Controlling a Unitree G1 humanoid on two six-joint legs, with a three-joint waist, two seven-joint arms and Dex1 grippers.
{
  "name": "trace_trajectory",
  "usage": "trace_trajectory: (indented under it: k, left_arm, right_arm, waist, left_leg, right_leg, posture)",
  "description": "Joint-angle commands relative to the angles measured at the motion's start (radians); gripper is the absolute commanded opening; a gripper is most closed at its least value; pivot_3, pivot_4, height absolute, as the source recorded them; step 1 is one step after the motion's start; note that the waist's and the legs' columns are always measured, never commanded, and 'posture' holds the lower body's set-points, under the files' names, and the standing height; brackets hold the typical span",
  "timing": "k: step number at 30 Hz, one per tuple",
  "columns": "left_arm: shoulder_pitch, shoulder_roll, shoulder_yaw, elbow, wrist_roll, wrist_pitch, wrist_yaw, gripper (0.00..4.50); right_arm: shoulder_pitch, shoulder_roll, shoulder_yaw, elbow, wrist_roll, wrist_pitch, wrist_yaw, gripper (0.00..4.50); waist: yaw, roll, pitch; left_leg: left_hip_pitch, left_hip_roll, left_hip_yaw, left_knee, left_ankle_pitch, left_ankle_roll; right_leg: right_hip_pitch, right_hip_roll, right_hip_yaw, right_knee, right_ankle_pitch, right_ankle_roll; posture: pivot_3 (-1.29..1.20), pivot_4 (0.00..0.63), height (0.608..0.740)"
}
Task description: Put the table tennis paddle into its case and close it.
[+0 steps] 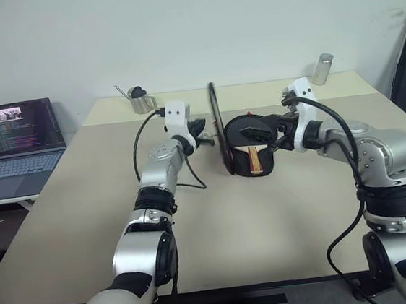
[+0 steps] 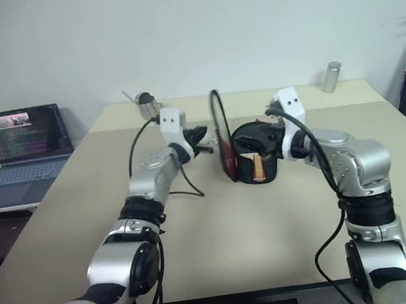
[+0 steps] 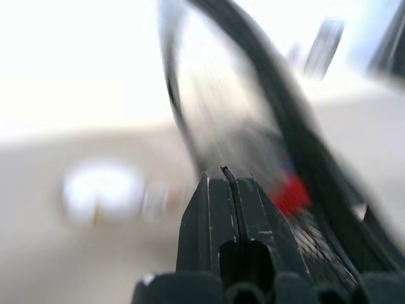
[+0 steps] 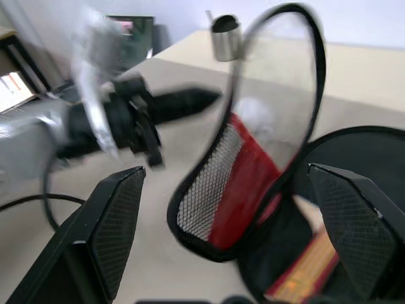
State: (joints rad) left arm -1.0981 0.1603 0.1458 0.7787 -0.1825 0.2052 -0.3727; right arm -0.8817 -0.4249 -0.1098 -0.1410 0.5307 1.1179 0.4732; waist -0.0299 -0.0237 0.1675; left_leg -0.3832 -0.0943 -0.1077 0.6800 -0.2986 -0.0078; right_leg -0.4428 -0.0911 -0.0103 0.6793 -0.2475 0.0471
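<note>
**Lid raised, paddle in case**

Left gripper (image 1: 209, 141), fingers together, meets the upright lid (image 1: 217, 125); a slip would let it drop askew. Right gripper (image 1: 273, 131) stands apart beside the case (image 1: 252, 167). The paddle (image 1: 255, 150) lies inside, on the table (image 1: 268, 218).

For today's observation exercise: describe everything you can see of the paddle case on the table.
The case is a paddle-shaped black fabric pouch lying open on the beige table. Its lid, pale-lined with a red panel and black mesh, stands nearly upright. The table tennis paddle lies in the lower half, its striped handle showing. The shut left gripper is at the lid's edge.
</note>
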Motion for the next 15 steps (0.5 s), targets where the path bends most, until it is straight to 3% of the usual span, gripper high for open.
trace_trajectory:
  k: [1,9,12,15]
  left_arm:
    - [-0.032,-0.065,-0.009,-0.068,-0.025,-0.008,0.017,0.01]
    - [-0.044,-0.233,-0.084,0.035,0.072,-0.030,0.209,0.01]
    - [-0.039,-0.212,-0.074,-0.012,0.045,-0.040,0.149,0.01]
    - [0.011,-0.096,-0.079,-0.173,-0.012,0.017,-0.062,0.01]
  right_arm:
    - [-0.030,-0.028,-0.039,0.001,0.002,-0.026,-0.007,4.50]
    - [-0.016,-0.019,-0.072,-0.017,0.009,-0.005,-0.073,4.50]
    - [0.008,0.009,-0.117,-0.010,0.025,0.018,-0.119,4.50]
    - [0.016,0.113,-0.240,0.091,0.028,0.066,-0.252,4.50]
  waist:
    - [0.002,0.000,0.000]
    - [0.001,0.000,0.000]
    - [-0.003,0.000,0.000]
    - [-0.010,0.000,0.000]
  left_leg:
    - [0.000,0.000,0.000,0.000,0.000,0.000]
    - [0.000,0.000,0.001,0.000,0.000,0.000]
    - [0.001,0.000,0.002,0.000,0.000,0.000]
    - [0.001,0.001,0.002,0.000,0.000,0.000]
  right_leg:
    - [0.000,0.000,0.000,0.000,0.000,0.000]
    - [0.001,0.000,0.000,0.000,0.000,0.000]
    - [0.000,0.000,0.001,0.001,0.000,0.000]
    - [0.000,0.001,0.002,0.001,0.001,0.000]
  posture:
    - [0.00,0.150,0.740]
    - [0.00,0.150,0.740]
    - [0.00,0.150,0.740]
    - [0.00,0.150,0.740]
